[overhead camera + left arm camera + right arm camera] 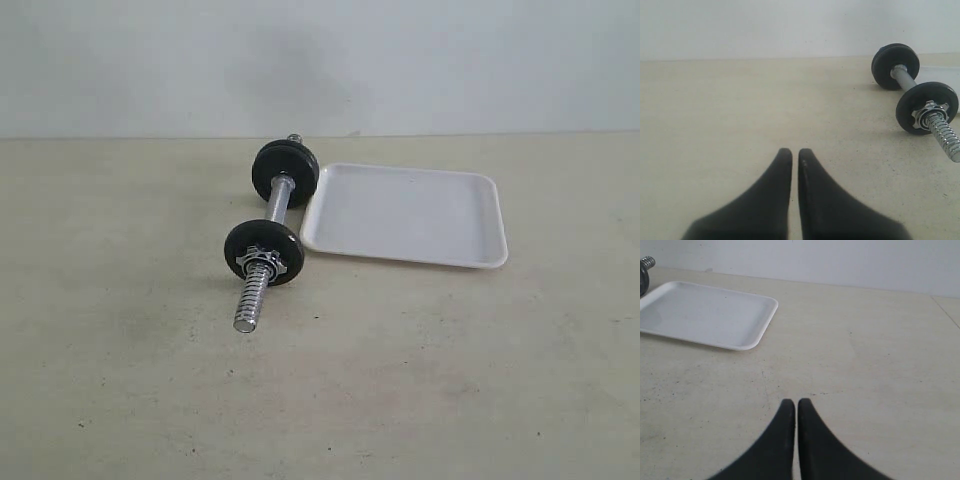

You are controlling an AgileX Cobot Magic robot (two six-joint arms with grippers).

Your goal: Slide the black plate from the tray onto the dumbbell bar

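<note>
The white tray (pixel 405 212) (pixel 705 315) lies bare, with nothing on it. Just left of it the chrome dumbbell bar (pixel 278 195) (pixel 902 77) rests on the table. One black disc (pixel 265 252) (pixel 926 107) sits near its front threaded end behind a chrome star nut. At the far end sit two black discs (pixel 285 172) (pixel 895 66) pressed together. Which of these is the black plate I cannot tell. My left gripper (pixel 795 152) is shut and holds nothing, well short of the bar. My right gripper (pixel 792 402) is also shut on nothing, some way from the tray. Neither arm shows in the exterior view.
A pale speckled tabletop (pixel 150 380) spreads around the bar and tray, ending at a plain light wall (pixel 320 60) behind them. The bar's front threaded end (pixel 250 305) sticks out toward the near side.
</note>
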